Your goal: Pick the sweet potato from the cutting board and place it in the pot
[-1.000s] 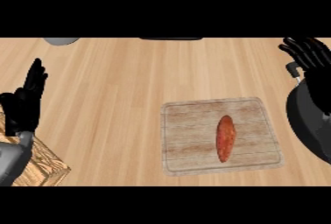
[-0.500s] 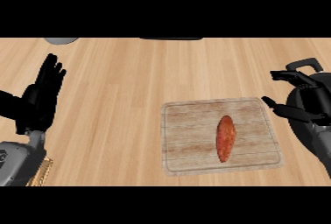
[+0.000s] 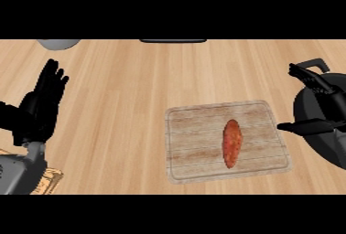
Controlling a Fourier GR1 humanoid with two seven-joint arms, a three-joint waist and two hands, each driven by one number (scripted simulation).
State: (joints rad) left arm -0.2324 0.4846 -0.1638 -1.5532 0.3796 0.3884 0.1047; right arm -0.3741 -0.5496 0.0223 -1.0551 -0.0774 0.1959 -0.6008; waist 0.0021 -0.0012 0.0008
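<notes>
While the sweet potato (image 3: 232,143) lies untouched along the middle of the cutting board (image 3: 196,137), I have my right hand (image 3: 324,109) at the view's right edge, over the dark pot (image 3: 317,141), its fingers (image 3: 307,77) spread and its thumb pointing toward the board, holding nothing. My left hand (image 3: 40,107) rests open at the left side of the counter (image 3: 135,82), fingers up, well apart from the board. I judge the step in hand to be the reach. To do it well, I would bring the right hand left and down over the middle of the potato and turn the wrist so the fingers close across its narrow width, not along its length. It looks smooth and tapered, so a grasp near an end could let it roll. The pot sits just beside the board's right edge, so the carry should be short.
</notes>
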